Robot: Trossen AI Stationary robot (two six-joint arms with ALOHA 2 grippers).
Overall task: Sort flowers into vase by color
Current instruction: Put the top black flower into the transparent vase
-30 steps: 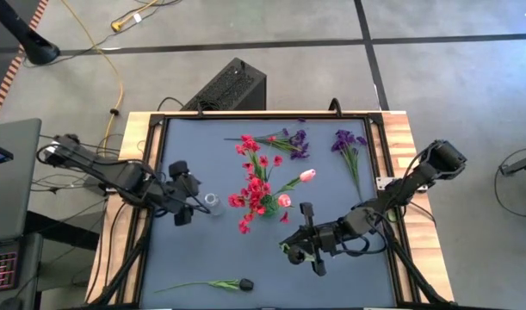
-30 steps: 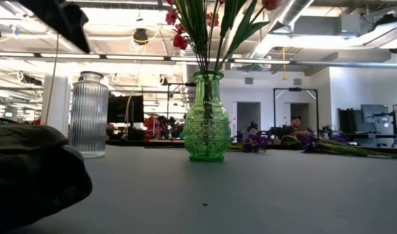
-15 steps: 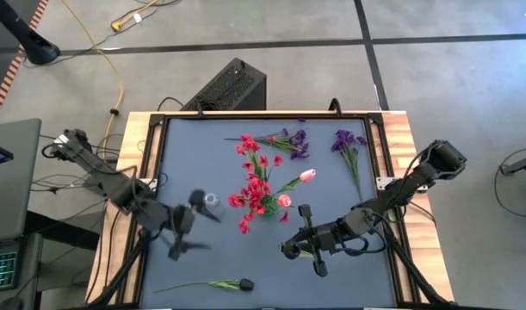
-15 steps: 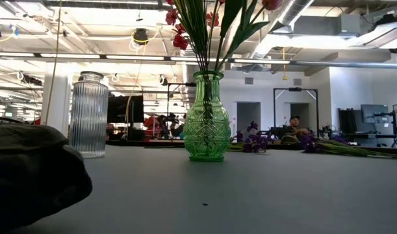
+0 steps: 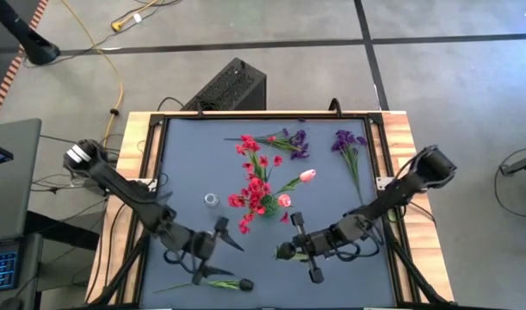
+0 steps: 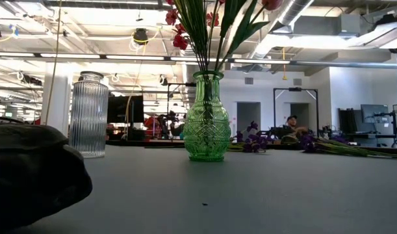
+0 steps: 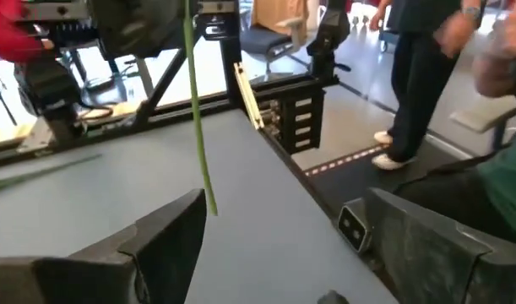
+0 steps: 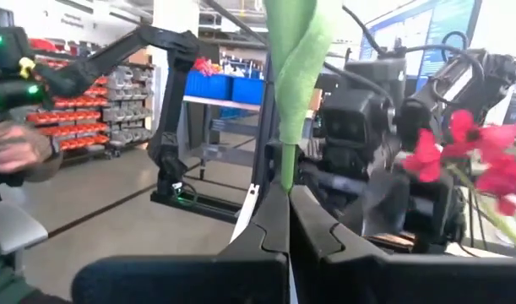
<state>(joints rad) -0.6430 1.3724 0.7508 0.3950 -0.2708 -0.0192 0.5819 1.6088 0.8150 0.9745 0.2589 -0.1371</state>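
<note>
High view shows the left pincer [image 5: 218,251] spread wide well above the table, facing the flower in the right pincer, likely to take it, while the right pincer [image 5: 285,250], pinched on a green stem [image 8: 285,143], waits beside the green vase [image 6: 206,123] of red flowers [image 5: 254,185].

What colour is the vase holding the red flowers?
Green vase, patterned glass; clearest in the low view.
</note>
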